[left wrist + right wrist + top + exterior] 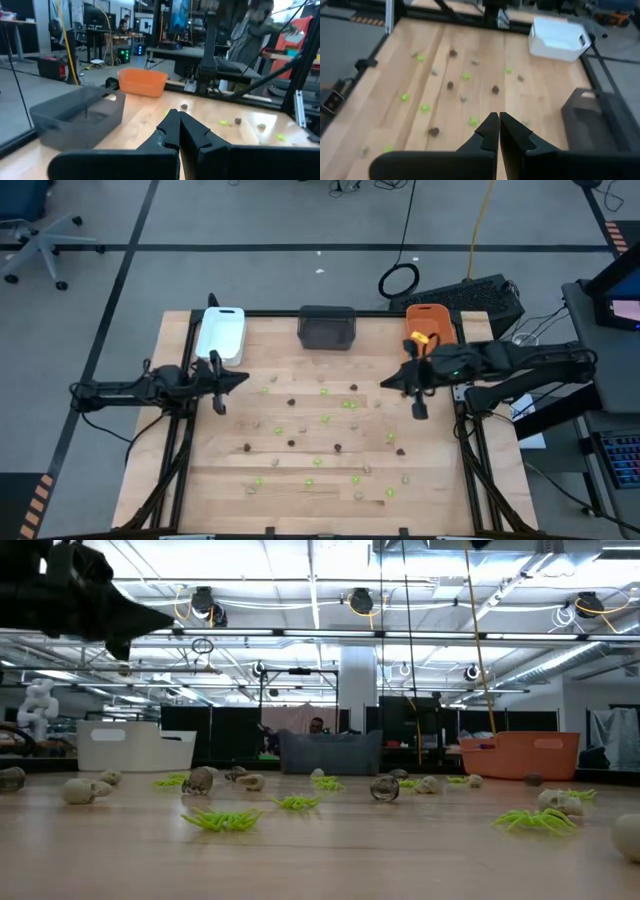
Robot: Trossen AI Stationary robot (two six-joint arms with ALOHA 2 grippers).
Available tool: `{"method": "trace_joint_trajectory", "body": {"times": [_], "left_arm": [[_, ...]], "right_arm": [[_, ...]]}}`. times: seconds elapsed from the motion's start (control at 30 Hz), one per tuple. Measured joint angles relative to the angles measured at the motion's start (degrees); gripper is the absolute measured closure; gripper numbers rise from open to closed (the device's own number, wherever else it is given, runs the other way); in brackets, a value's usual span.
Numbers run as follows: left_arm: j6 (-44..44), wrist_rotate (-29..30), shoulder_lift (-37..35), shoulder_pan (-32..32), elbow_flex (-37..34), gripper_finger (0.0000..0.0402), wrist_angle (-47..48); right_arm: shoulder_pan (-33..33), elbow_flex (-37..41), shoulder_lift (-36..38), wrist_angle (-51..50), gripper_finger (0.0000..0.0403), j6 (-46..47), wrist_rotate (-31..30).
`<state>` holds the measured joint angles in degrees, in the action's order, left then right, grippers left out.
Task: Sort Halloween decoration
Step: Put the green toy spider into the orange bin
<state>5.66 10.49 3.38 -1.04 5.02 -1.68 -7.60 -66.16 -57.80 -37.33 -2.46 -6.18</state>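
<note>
Many tiny Halloween pieces lie scattered on the wooden table [200, 470]: lime green spiders [222, 820], pale beige-grey skulls [82, 790] and dark brown-black pieces [450, 85]. My left gripper [243, 378] hovers shut above the table's left side, near the white tray [221, 333]. My right gripper [385, 383] hovers shut over the right side, below the orange tray [432, 325]. Neither gripper touches anything. In the wrist views the left fingers [179, 131] and the right fingers [498, 131] are closed together.
Three trays stand along the far edge: white at the left, dark grey [327, 327] in the middle, orange at the right. A keyboard [480, 295] and cables lie beyond the table. The pieces are spread over the middle and near parts.
</note>
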Motion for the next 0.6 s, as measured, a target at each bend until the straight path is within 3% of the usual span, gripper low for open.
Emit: {"method": "trace_joint_trajectory", "body": {"times": [0.13,0.37,0.6], "left_arm": [[-0.45,-0.05,0.50,0.00,5.44,0.0402,2.18],[-0.77,-0.10,6.99,0.00,22.26,0.0402,15.95],[-11.62,-4.94,16.47,0.00,34.89,0.0402,21.72]], "right_arm": [[0.00,7.45,0.00,6.09,0.0403,1.45,0.01],[0.00,19.66,-0.02,17.24,0.0403,1.82,0.01],[0.00,26.70,-0.02,24.33,0.0403,4.77,0.01]]}}
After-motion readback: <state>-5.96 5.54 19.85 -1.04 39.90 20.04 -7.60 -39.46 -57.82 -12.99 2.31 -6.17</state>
